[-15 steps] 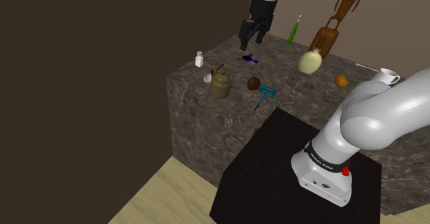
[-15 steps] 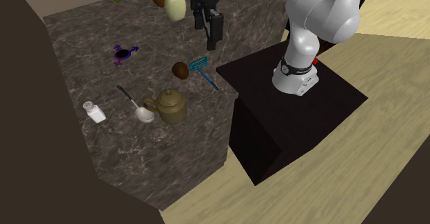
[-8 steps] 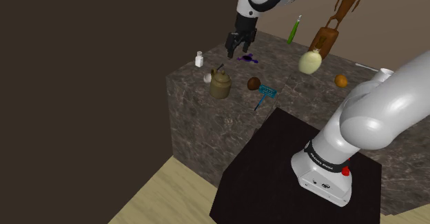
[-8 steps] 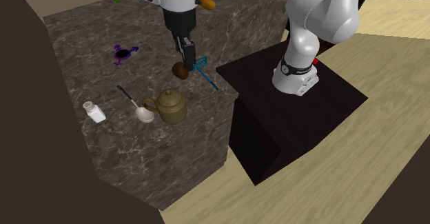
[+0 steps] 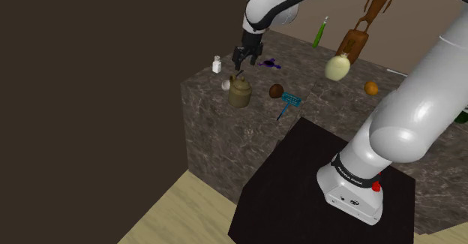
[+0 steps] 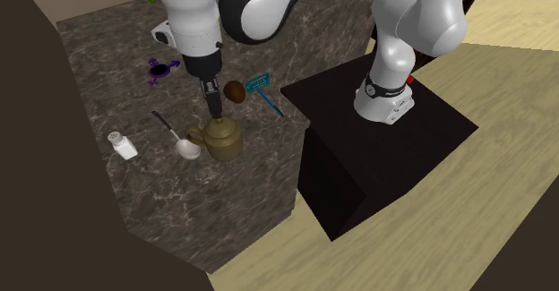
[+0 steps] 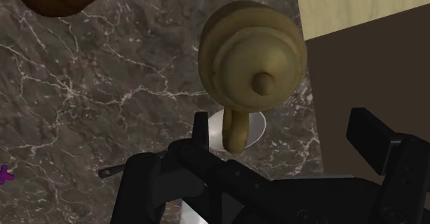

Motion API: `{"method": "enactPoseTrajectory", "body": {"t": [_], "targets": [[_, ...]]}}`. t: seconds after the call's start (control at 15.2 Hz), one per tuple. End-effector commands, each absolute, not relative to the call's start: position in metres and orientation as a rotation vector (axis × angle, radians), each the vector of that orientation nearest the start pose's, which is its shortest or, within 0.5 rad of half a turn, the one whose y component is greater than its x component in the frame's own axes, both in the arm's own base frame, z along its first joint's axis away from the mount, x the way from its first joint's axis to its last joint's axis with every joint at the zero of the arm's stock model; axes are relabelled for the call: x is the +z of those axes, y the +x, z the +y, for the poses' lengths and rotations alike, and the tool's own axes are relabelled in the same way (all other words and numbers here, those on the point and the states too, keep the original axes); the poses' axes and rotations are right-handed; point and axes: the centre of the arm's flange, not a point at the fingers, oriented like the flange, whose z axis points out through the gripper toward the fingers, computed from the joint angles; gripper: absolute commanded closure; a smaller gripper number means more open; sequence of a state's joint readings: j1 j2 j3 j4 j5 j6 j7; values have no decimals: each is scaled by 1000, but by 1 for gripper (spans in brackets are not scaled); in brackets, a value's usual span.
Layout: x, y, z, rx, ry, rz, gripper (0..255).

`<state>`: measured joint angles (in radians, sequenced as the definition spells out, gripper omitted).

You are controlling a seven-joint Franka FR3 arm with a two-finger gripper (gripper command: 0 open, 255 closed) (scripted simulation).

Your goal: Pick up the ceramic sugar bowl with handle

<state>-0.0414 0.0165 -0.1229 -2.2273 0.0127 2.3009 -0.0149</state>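
Observation:
The sugar bowl (image 5: 240, 92) is an olive-tan lidded pot with a knob and a side handle. It stands upright near the front corner of the dark marble counter (image 5: 225, 134). My gripper (image 5: 241, 61) hangs open just above it, pointing down. In the second exterior view the gripper (image 6: 214, 108) sits right over the bowl (image 6: 221, 141). In the wrist view the bowl (image 7: 251, 57) lies just beyond the gripper (image 7: 282, 126). Its handle (image 7: 234, 129) is close by one finger. Nothing is clasped.
A white spoon (image 6: 175, 135) and a salt shaker (image 6: 123, 144) lie beside the bowl. A brown round thing (image 6: 235, 90), a teal tool (image 6: 262, 85) and a purple item (image 6: 161, 69) sit further in. A cream bottle (image 5: 338, 67), an orange (image 5: 370, 88) and a wooden figure (image 5: 367, 21) stand at the back.
The arm has swung from the back of the counter toward its front corner and lowered over the sugar bowl. The fingers stayed open; nothing on the counter moved.

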Motion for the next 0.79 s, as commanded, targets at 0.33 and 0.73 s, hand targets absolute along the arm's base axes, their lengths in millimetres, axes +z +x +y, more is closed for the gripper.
{"method": "enactPoseTrajectory", "body": {"t": [0.33, 0.73], "targets": [[304, 585, -112, -89, -3103, 274, 0], [270, 591, -115, -89, -3101, 277, 0]]}}
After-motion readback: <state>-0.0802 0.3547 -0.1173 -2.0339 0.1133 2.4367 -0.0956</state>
